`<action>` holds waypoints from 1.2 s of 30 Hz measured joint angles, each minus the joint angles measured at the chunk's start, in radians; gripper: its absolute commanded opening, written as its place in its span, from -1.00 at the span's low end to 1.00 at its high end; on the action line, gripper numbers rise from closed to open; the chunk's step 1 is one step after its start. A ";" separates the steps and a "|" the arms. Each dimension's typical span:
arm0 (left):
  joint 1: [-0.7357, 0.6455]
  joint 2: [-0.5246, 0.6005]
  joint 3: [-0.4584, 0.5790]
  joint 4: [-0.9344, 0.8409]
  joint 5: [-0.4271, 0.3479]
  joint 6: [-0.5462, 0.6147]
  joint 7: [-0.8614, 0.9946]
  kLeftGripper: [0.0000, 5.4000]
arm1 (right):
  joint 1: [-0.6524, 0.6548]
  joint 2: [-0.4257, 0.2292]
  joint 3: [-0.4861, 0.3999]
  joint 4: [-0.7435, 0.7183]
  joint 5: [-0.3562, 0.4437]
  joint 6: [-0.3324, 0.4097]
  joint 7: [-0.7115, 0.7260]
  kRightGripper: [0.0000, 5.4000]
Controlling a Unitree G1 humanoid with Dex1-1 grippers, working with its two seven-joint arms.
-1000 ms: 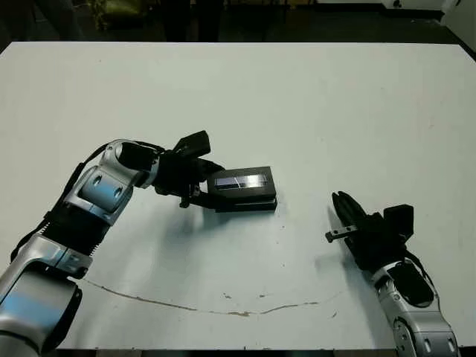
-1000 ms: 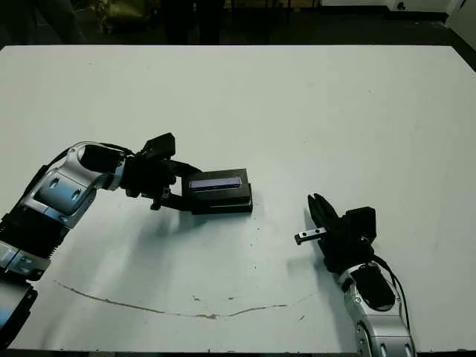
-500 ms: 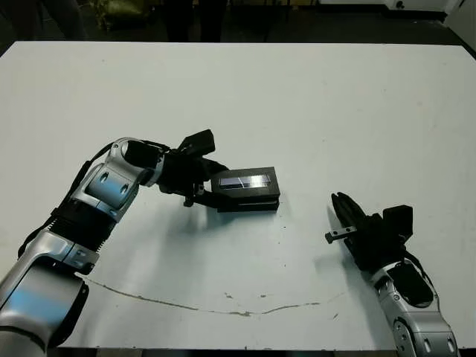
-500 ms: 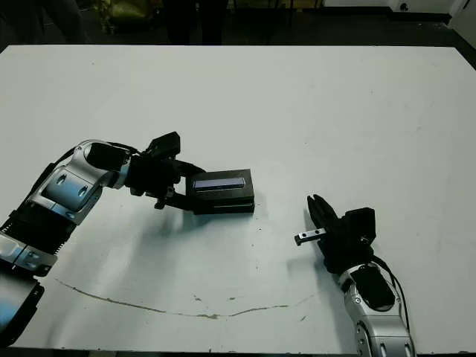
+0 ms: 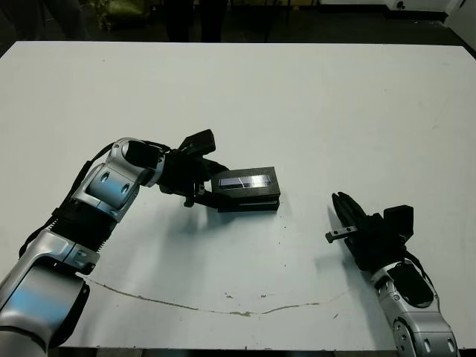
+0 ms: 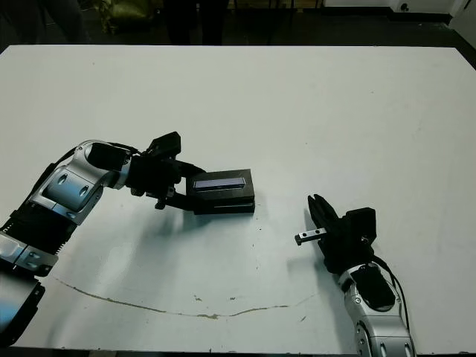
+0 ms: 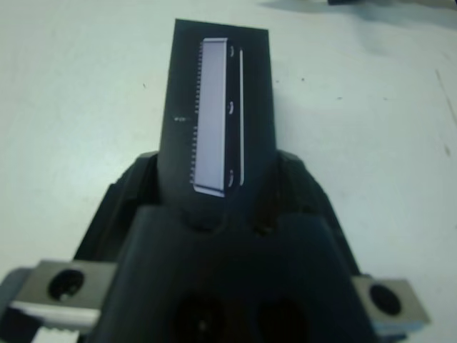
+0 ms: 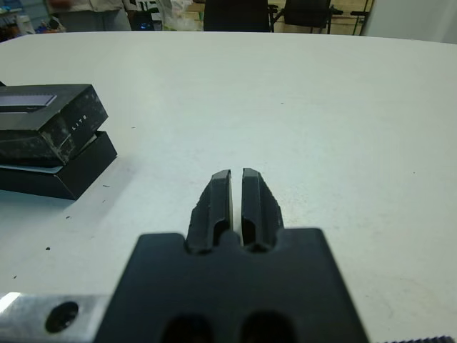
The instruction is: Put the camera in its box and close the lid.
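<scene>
While left end effector point(image 5: 199, 187) grips lid point(image 5: 245, 181) over box point(image 5: 249, 204) | right end effector point(image 5: 343, 212) closed, well apart.

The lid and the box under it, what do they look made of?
The lid looks like matte black card or plastic; its glossy silver-grey strip reflects light, perhaps foil. The box is black with sharp corners and a white inner edge, likely cardboard.

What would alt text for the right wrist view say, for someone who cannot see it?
A black end effector with its two fingers pressed together, holding nothing, points across a white table. Off to one side a black lid with a silver-grey strip sits on top of its black box, not fully pressed down.
</scene>
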 measured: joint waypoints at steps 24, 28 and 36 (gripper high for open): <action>0.015 -0.027 0.024 -0.027 -0.023 0.063 0.020 -0.03 | 0.003 0.000 0.000 0.007 0.000 -0.014 0.012 -1.00; 0.014 -0.021 0.023 -0.025 -0.015 0.055 0.020 -0.03 | 0.004 0.000 0.000 0.010 0.000 -0.020 0.012 -1.00; -0.015 0.003 0.005 0.006 0.009 0.012 -0.010 -0.03 | 0.003 0.001 0.001 0.025 0.001 -0.047 0.021 -1.00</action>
